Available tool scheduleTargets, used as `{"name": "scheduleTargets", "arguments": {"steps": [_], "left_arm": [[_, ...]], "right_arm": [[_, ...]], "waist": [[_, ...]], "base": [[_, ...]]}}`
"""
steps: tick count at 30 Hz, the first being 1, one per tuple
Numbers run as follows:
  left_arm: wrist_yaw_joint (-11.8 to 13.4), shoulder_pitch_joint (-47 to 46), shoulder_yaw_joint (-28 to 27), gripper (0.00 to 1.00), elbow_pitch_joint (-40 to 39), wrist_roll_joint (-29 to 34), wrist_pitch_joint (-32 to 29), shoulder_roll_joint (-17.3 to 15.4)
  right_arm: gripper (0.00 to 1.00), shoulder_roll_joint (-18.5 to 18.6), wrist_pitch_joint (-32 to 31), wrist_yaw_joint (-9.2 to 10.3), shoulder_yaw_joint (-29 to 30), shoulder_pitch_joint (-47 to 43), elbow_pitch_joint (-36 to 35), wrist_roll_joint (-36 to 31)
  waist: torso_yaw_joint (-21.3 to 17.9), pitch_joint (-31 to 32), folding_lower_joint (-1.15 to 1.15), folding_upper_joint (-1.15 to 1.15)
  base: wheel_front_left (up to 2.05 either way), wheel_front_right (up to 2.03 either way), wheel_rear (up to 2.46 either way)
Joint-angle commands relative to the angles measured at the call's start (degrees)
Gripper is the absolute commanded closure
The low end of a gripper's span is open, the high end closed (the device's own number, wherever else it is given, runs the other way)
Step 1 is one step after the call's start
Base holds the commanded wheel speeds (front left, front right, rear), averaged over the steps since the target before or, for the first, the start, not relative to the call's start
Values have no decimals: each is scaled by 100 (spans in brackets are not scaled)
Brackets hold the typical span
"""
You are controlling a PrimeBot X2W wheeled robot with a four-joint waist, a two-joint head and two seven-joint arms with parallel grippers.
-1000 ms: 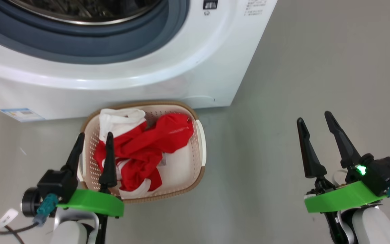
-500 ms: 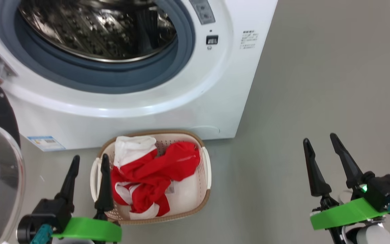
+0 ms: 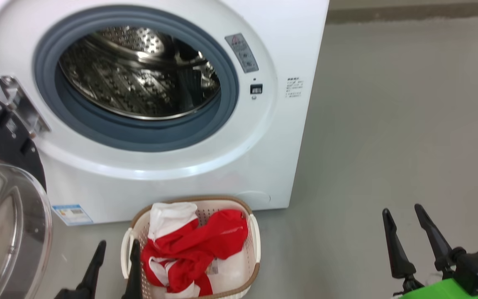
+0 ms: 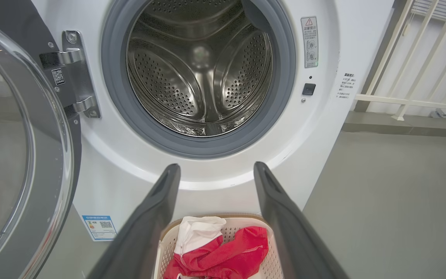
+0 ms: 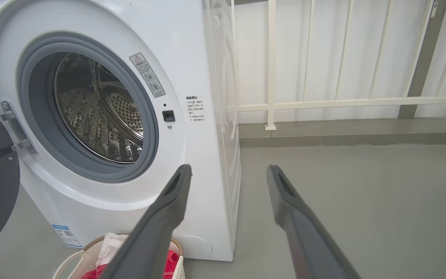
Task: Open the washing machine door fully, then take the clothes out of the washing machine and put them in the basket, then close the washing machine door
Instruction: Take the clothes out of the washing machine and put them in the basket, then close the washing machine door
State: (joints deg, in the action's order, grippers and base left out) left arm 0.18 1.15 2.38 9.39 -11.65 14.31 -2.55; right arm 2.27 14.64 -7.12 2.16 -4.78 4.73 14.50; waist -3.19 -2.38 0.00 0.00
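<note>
1. Big white front-loading washing machine (image 3: 293, 37) stands on the grey floor (image 3: 388, 124). Its perforated steel drum (image 3: 139, 79) is in plain sight inside the grey rubber ring (image 3: 226, 104).
2. Round washing machine door (image 3: 2, 232), glossy black rim with a bulging clear glass bowl, is swung wide open. It hangs off the metal hinge (image 3: 21, 104) at the left of the opening.
3. Small cream-white perforated plastic basket with a brown woven-look rim (image 3: 189, 200) sits on the floor, just in front of the machine and below the opening.
4. Soft red clothes with white panels (image 3: 197, 249) lie bunched inside the basket.
5. Left gripper (image 3: 117, 249): dark fingers spread wide, holding nothing, at the basket's left side. One finger overlaps the basket's white handle in the head view; cannot tell if they touch.
6. Right gripper (image 3: 403, 216): fingers spread wide, holding nothing, over the floor well to the right of the basket.
7. White railing (image 5: 323, 104) stands behind the machine in the right wrist view.
</note>
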Motion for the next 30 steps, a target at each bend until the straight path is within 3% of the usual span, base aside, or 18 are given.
{"name": "scheduleTargets", "arguments": {"steps": [1,14,30], "left_arm": [[-56,52,-207,0,-209,15,69,-57],[-151,650,-377,0,-454,310,69,-172],[-245,688,-298,0,-325,499,69,-185]], "right_arm": [[0,61,36,-36,-105,-24,-199,-60],[0,61,36,-36,-77,-579,-415,-77],[0,61,36,-36,-23,-689,-487,-56]], "waist": [[-48,291,0,0],[-111,576,0,0],[-57,602,0,0]], "base": [[0,0,0],[0,0,0],[0,0,0]]}}
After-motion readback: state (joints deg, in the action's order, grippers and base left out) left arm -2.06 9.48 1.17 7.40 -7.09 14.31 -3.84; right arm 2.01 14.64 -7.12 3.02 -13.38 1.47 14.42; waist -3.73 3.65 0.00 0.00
